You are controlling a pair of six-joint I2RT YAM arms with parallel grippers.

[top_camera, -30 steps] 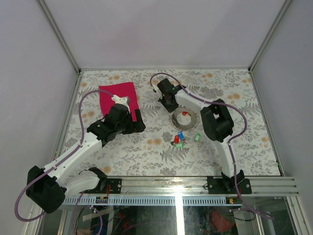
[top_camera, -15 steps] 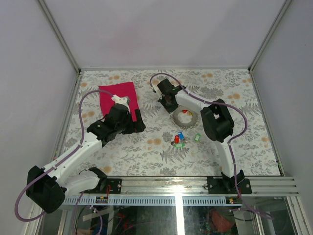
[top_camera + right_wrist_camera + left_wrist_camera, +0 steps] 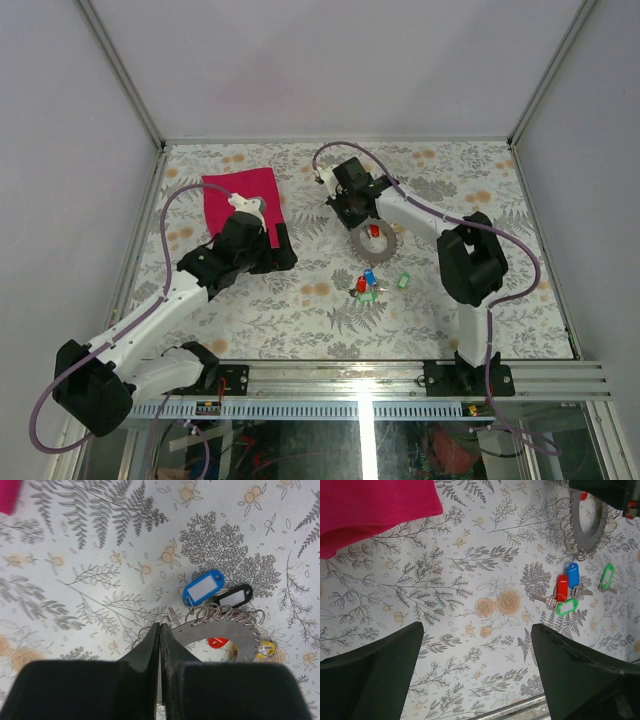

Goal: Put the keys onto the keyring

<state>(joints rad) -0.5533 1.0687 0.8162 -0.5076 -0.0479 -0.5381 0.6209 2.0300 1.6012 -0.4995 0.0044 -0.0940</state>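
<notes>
Large grey metal keyring (image 3: 222, 631), coiled edge, judged stiff and slippery; best taken by the flat band. Right gripper (image 3: 159, 628) jaws clenched at its coil, hold unclear; left gripper (image 3: 476, 630) jaws released

Right arm reaching across the floral counter (image 3: 300, 320), right pincer (image 3: 349, 214) hanging at the keyring's (image 3: 372, 243) far-left edge; red tag (image 3: 375, 231) showing inside the ring. Loose keys (image 3: 366, 285) lying bunched just nearer, green-tagged key (image 3: 404, 281) sitting apart. Left pincer (image 3: 283, 250) hovering beside the magenta cloth (image 3: 238, 193).

Keyring (image 3: 586, 541) grey; cloth (image 3: 370, 505) magenta; table (image 3: 470, 645) fern-patterned.
</notes>
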